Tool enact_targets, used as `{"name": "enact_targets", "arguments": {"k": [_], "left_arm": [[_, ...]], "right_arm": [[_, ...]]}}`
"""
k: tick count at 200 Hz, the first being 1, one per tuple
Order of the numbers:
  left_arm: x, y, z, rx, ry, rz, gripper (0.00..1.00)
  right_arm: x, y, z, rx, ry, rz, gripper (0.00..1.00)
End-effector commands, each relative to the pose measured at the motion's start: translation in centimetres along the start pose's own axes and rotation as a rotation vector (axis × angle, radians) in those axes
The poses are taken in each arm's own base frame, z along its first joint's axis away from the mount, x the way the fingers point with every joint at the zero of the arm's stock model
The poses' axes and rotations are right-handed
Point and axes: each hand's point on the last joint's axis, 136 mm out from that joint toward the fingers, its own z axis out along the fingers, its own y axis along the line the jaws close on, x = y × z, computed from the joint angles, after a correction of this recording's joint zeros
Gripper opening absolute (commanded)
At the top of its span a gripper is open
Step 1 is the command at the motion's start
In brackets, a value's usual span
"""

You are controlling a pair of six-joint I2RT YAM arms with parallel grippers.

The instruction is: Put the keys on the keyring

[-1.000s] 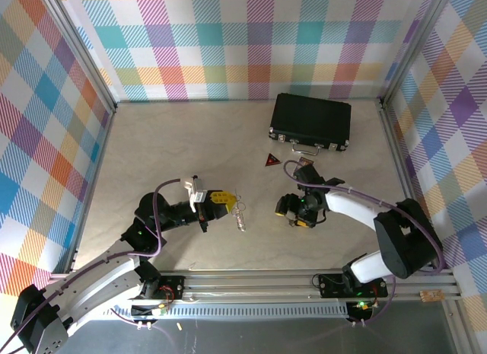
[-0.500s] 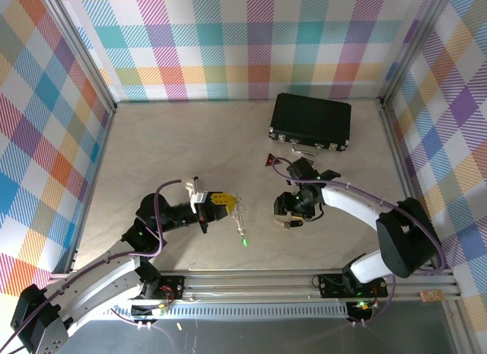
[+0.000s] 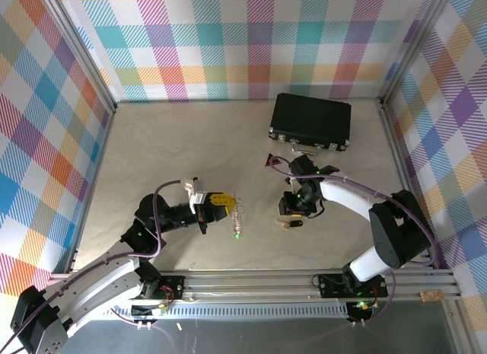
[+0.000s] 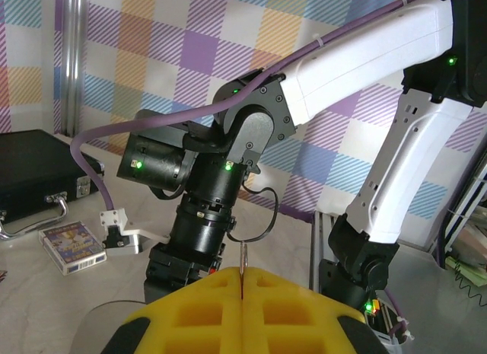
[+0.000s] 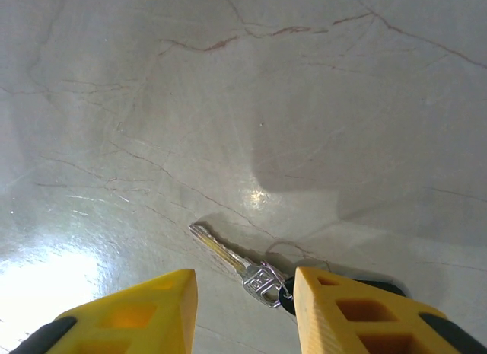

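Right tool lifted off black key, open table around

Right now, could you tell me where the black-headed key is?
The black-headed key lies on the table, right of centre in the top view, just beneath the open right gripper.

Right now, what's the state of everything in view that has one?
left gripper, jaws shut on the keyring
keyring, dangling from the left jaws
green key, at the keyring's far end
black key, lying flat, not gripped
right gripper, jaws open, astride the black key
case, closed
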Motion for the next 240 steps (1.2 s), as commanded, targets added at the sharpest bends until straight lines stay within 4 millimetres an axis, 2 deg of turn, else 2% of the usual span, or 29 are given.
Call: {"name": "enact_targets", "arguments": {"k": [1,44,112,163,240], "left_arm": [[-1.5,-0.7,-0.1,0.033,-0.039,0.027,0.0],[-1.3,-0.7,-0.1,0.037,-0.037,0.023,0.0],[-1.4,-0.8,-0.2,0.041,-0.043,0.027,0.0],[-1.0,-0.7,-0.1,0.04,-0.037,0.023,0.0],[-0.9,-0.7,-0.1,0.039,-0.038,0.02,0.0]], "right_arm": [[1.1,0.0,0.7,-0.018,0.057,-0.015,0.36],[1.7,-0.5,0.9,0.001,0.08,-0.014,0.34],[2.8,-1.2,2.0,0.007,0.111,0.009,0.36],[2.4,-0.6,1.8,-0.017,0.107,-0.014,0.2],[2.3,-0.5,1.5,-0.018,0.106,-0.033,0.06]]}}
